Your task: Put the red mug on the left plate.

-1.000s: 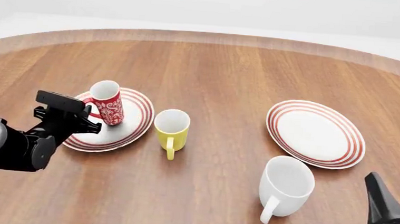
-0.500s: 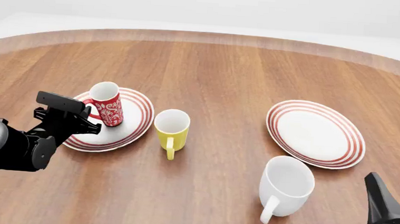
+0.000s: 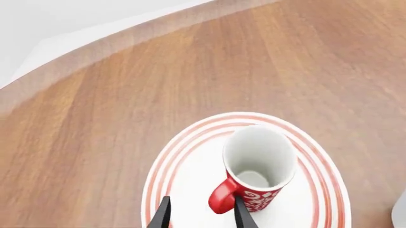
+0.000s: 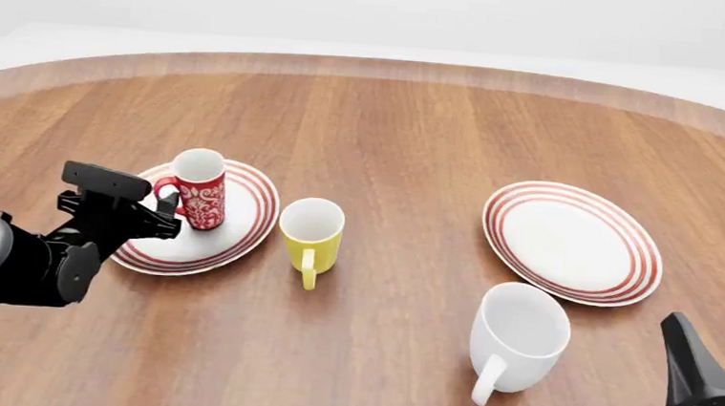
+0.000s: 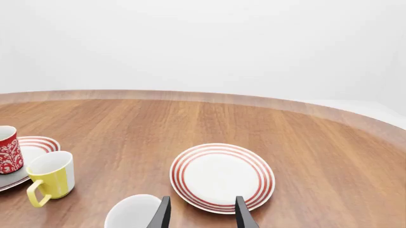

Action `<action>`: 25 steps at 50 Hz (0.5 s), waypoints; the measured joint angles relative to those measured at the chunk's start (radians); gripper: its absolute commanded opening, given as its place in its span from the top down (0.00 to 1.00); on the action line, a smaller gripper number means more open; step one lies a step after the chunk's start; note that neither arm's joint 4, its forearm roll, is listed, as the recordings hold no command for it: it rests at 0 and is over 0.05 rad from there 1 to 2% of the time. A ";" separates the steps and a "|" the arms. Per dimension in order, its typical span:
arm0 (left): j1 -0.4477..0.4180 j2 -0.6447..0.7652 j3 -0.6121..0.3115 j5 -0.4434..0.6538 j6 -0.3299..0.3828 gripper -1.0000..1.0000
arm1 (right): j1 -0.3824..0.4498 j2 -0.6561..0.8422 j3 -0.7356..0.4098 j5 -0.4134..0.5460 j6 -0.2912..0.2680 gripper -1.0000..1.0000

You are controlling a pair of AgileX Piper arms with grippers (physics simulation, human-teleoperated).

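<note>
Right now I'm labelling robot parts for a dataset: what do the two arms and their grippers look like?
Both are dark. The left arm has rounded grey-black links ending in a boxy black gripper head; the left gripper shows two thin black tapered fingers. The right gripper has the same black fingers, seen in front view as angular black wedges. No cables or markings are visible.

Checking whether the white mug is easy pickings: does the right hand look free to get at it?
Probably yes: the white mug stands just ahead-left of the open right hand, with nothing between.
</note>
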 measured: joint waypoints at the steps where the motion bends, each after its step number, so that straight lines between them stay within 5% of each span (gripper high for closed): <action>1: 0.000 0.000 0.000 0.000 0.000 0.00 | 0.000 0.000 0.000 0.000 0.000 0.00; 25: 0.011 -0.024 0.025 0.017 0.005 0.00 | 0.000 -0.001 -0.001 0.000 -0.002 0.00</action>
